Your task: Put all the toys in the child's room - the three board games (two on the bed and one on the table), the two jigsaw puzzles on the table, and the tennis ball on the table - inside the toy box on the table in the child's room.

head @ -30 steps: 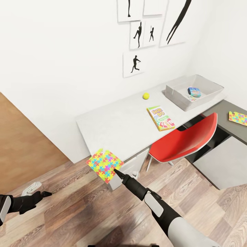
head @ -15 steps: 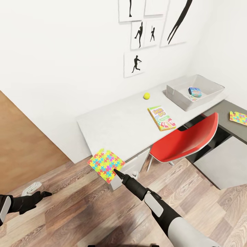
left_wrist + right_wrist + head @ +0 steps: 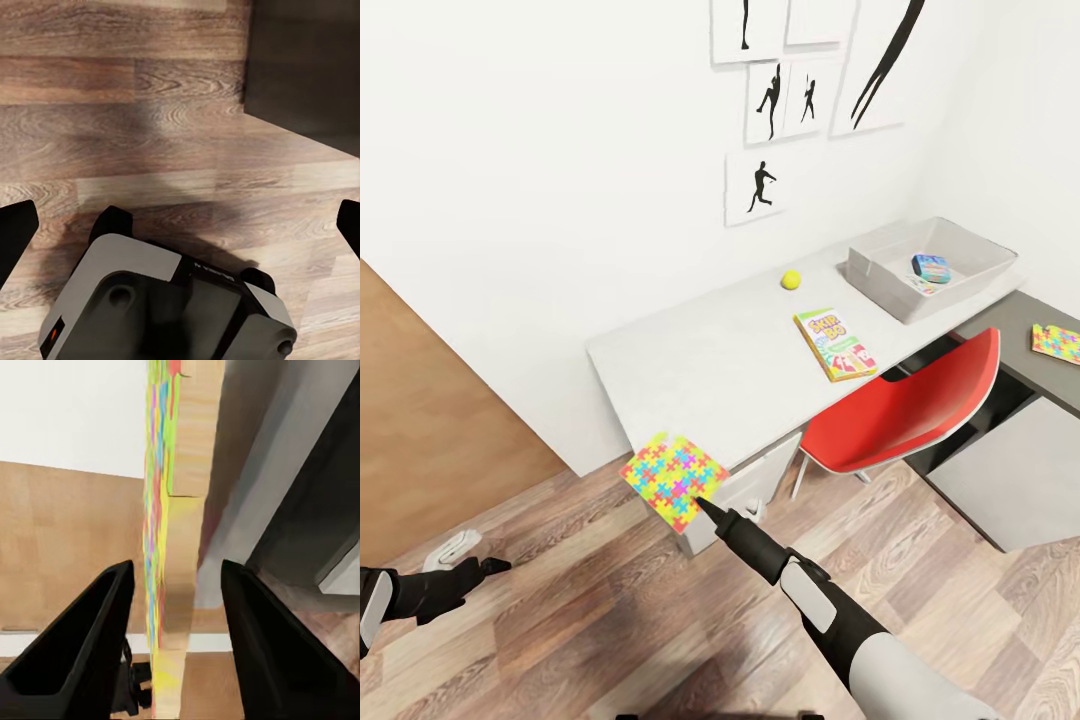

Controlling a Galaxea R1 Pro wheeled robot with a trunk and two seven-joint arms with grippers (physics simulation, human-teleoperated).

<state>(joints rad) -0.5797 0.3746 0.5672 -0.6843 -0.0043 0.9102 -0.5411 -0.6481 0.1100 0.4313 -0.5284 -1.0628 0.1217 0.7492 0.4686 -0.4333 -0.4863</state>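
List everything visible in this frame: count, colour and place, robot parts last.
jigsaw puzzle: 1, multicoloured, held at the desk's near corner
second jigsaw puzzle: 1, multicoloured, lower dark-grey desk section
Skip-Bo box: 1, green-yellow-red, desk top
tennis ball: 1, yellow-green, desk top near wall
toy box: 1, light grey, desk's far end
blue game box: 1, inside the toy box
chair: 1, red, at the desk
wall pictures: several, black silhouettes
right tool: black, gripping the puzzle's edge
left tool: black, over the wood floor
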